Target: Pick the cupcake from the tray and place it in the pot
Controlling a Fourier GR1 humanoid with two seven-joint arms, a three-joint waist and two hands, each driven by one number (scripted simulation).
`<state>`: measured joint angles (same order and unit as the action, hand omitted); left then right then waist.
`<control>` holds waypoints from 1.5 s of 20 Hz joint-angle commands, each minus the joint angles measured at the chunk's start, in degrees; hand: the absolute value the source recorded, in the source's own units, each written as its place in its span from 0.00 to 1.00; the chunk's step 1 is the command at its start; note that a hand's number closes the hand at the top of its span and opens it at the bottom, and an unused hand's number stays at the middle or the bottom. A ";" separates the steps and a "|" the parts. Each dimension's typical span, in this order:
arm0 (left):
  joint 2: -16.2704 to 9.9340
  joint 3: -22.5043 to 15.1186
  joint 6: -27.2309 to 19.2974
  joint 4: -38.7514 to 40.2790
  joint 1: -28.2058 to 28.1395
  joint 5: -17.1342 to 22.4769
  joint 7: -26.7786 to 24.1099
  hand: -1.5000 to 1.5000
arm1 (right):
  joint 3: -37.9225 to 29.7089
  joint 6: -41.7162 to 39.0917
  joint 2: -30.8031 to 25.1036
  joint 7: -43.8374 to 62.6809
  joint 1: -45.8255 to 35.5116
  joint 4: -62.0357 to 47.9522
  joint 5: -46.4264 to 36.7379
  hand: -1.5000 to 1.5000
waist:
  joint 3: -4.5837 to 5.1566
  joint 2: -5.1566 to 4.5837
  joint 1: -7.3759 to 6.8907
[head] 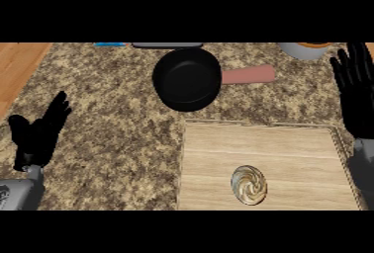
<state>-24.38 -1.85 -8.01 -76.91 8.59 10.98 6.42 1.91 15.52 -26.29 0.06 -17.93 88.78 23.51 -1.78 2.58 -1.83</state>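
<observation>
A cupcake [249, 185] with swirled cream and brown frosting sits on the light wooden tray [219, 148], near its front edge. The black pot [187, 79] with a pinkish handle [250, 75] stands on the granite counter beyond the tray. My right hand [356, 89] is open, fingers straight up, at the right edge beside the tray's far right corner. At the left edge my left hand [38, 132] rests open over the counter. Neither hand touches the cupcake or the pot.
A grey cup with an orange rim [306, 49] stands at the back right. A dark flat object [166, 45] and a blue item [110, 44] lie along the back edge. Wooden floor [18, 69] shows beyond the counter's left edge.
</observation>
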 commanded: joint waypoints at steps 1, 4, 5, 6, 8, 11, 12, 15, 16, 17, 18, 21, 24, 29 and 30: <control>-3.58 2.47 0.88 -2.68 -1.44 -0.18 -0.33 0.50 | 2.49 2.92 1.16 3.80 3.97 3.51 -1.96 1.00 | 1.80 -2.18 1.75; -4.64 2.17 -2.84 -3.83 -2.93 -3.73 0.35 0.50 | 4.55 5.69 -2.57 12.02 14.82 4.66 -4.39 1.00 | 1.86 -1.76 3.52; -5.24 2.51 -3.03 -2.63 -4.64 -4.79 -1.89 0.50 | 5.36 8.09 -2.84 15.20 17.58 5.63 -5.33 1.00 | 2.01 -1.63 4.20; -6.05 2.73 -2.27 -3.29 -6.66 -4.75 -2.88 0.50 | 7.29 8.36 -3.90 17.15 21.09 4.26 -7.17 1.00 | 2.07 -1.58 3.72; -4.41 1.54 -2.11 -3.17 -6.34 -3.89 -0.91 0.50 | 6.00 11.05 -18.63 9.10 18.79 1.36 -25.46 0.00 | 2.91 -1.10 4.88; -3.67 1.25 -3.14 -4.20 -9.16 -4.71 -2.20 0.50 | 10.69 19.80 -14.39 5.15 25.83 10.69 -33.86 0.00 | 2.16 -0.99 5.41; -2.98 1.75 -2.88 -4.04 -11.91 -3.85 -3.45 0.50 | 10.69 21.70 -13.32 3.26 30.65 14.78 -34.27 0.00 | 2.06 -0.99 5.71; -3.37 1.01 -3.59 -6.29 -10.14 -5.31 -1.60 0.50 | 14.87 26.79 -11.88 8.96 39.32 27.48 -40.51 0.00 | 2.00 -1.68 5.06; -2.67 1.02 -3.05 -6.45 -11.46 -4.75 -2.88 0.50 | 15.99 27.15 -12.41 11.14 42.41 31.21 -42.59 0.00 | 2.02 -1.78 4.64; -2.52 1.49 -3.39 -6.04 -12.33 -4.88 -3.88 0.50 | 16.47 26.07 -14.29 14.65 44.27 35.62 -44.25 0.00 | 2.08 -1.82 4.48; -2.73 0.70 -4.24 -7.87 -12.39 -6.33 -2.90 0.50 | 15.90 24.29 -16.63 17.57 46.80 37.78 -45.44 0.00 | 2.01 -1.97 3.99; -1.39 -1.42 -4.10 -9.78 -12.99 -7.23 -2.48 0.50 | 15.90 16.39 -21.15 30.26 43.36 41.95 -48.94 0.00 | 2.06 -2.36 2.23; -2.52 0.27 -3.01 -8.68 -8.81 -6.19 -0.47 0.50 | 18.01 10.18 -22.54 41.85 40.37 48.14 -52.59 0.00 | 2.08 -2.61 1.92; -1.64 -1.80 -2.90 -9.39 -7.16 -7.73 1.36 0.50 | 21.34 -3.02 -25.11 55.21 30.26 49.02 -47.48 0.00 | 2.07 -3.07 -0.03; -2.12 -1.47 -1.95 -9.67 -7.14 -7.13 0.68 0.50 | 21.95 -5.70 -26.18 56.58 29.24 46.72 -46.16 0.00 | 2.10 -3.21 -0.66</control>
<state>-26.01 -3.20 -11.12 -86.34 0.38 3.86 7.01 21.41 18.44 -50.10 47.32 15.78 134.02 -25.19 0.29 -0.24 -1.02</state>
